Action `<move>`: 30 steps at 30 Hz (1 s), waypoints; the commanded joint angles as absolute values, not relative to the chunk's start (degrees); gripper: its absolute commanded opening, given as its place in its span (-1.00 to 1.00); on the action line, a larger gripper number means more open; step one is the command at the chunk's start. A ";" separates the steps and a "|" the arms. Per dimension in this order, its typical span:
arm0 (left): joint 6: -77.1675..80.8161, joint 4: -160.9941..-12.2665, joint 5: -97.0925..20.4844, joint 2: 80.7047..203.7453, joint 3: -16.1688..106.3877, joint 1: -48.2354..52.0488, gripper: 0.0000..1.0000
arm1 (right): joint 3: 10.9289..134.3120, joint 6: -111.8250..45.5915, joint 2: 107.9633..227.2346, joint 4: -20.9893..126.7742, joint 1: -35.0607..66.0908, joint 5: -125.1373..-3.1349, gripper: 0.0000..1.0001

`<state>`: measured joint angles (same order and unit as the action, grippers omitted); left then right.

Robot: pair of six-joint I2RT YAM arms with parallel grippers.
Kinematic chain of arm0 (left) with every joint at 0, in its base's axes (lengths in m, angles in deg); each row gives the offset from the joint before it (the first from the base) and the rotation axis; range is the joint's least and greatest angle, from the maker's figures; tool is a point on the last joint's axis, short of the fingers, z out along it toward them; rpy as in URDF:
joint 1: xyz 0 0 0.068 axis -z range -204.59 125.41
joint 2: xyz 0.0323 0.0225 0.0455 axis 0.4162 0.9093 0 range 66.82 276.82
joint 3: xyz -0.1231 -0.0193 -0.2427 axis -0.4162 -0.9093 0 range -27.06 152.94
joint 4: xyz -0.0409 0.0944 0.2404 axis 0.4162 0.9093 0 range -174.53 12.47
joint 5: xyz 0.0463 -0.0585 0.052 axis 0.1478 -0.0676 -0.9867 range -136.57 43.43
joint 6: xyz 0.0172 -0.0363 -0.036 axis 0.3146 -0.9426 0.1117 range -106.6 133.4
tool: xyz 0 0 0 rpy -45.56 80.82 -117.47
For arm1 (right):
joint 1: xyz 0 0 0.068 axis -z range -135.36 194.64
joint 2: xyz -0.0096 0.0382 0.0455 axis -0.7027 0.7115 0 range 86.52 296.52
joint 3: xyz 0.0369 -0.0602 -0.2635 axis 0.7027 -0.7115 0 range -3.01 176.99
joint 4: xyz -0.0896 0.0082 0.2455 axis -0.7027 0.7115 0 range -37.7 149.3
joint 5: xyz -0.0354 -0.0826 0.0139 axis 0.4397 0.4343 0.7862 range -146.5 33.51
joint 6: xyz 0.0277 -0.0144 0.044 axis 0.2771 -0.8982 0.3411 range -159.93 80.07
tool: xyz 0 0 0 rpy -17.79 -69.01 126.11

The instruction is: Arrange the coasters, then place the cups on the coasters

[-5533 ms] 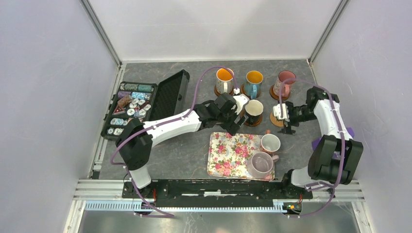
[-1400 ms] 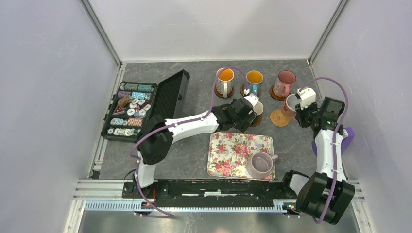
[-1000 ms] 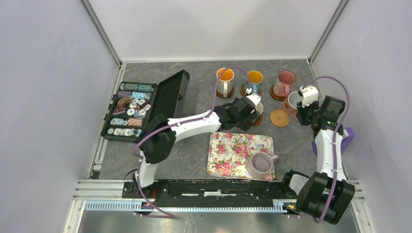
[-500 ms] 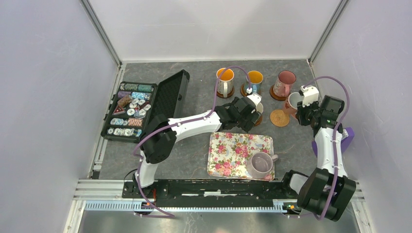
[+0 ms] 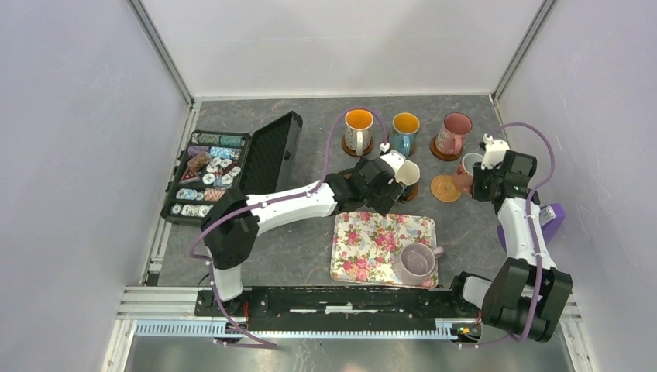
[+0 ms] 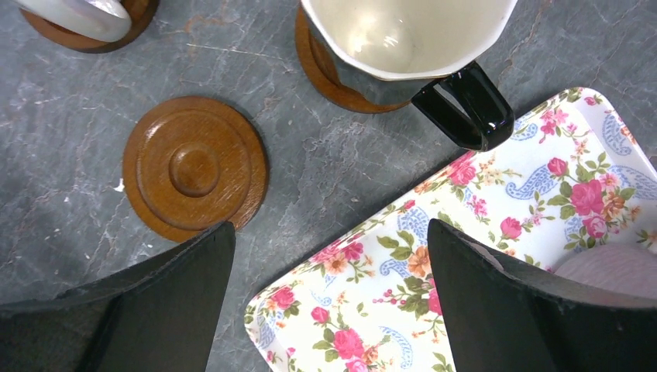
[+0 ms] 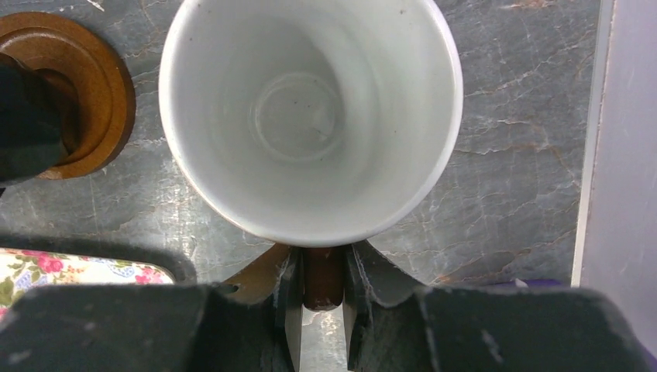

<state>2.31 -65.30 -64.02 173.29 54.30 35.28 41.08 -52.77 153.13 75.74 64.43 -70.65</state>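
My right gripper [image 7: 321, 267] is shut on the brown handle of the white-pink cup [image 7: 310, 116], holding it upright at the right edge of the tan cork coaster [image 5: 444, 188]. Whether that cup [image 5: 466, 167] touches the table I cannot tell. My left gripper [image 6: 329, 229] is open and empty over the tray's corner, just short of the black cup [image 6: 403, 39] standing on a brown coaster [image 6: 329, 77]. A bare brown coaster [image 6: 194, 167] lies left of it. The white patterned cup [image 5: 358, 128], blue cup [image 5: 404, 130] and pink cup [image 5: 453, 132] stand on coasters at the back. The lilac cup [image 5: 417, 262] sits on the tray.
The floral tray [image 5: 368, 244] lies in front of the coasters. An open black case of poker chips [image 5: 209, 174] sits at the left. A purple object [image 5: 552, 217] lies by the right wall, close behind my right arm. Walls close in the back and both sides.
My left gripper has stayed wide open and drawn back a little from the black cup, which stays on its coaster. My right gripper has closed on the white-pink cup.
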 commanded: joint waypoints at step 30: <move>2.94 -68.45 -67.93 168.19 51.51 34.02 1.00 | 32.84 -34.80 151.23 59.86 49.21 -50.56 -1.00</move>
<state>2.31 -66.09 -66.60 170.48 50.96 34.26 33.37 -35.61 153.21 68.33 49.53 -51.26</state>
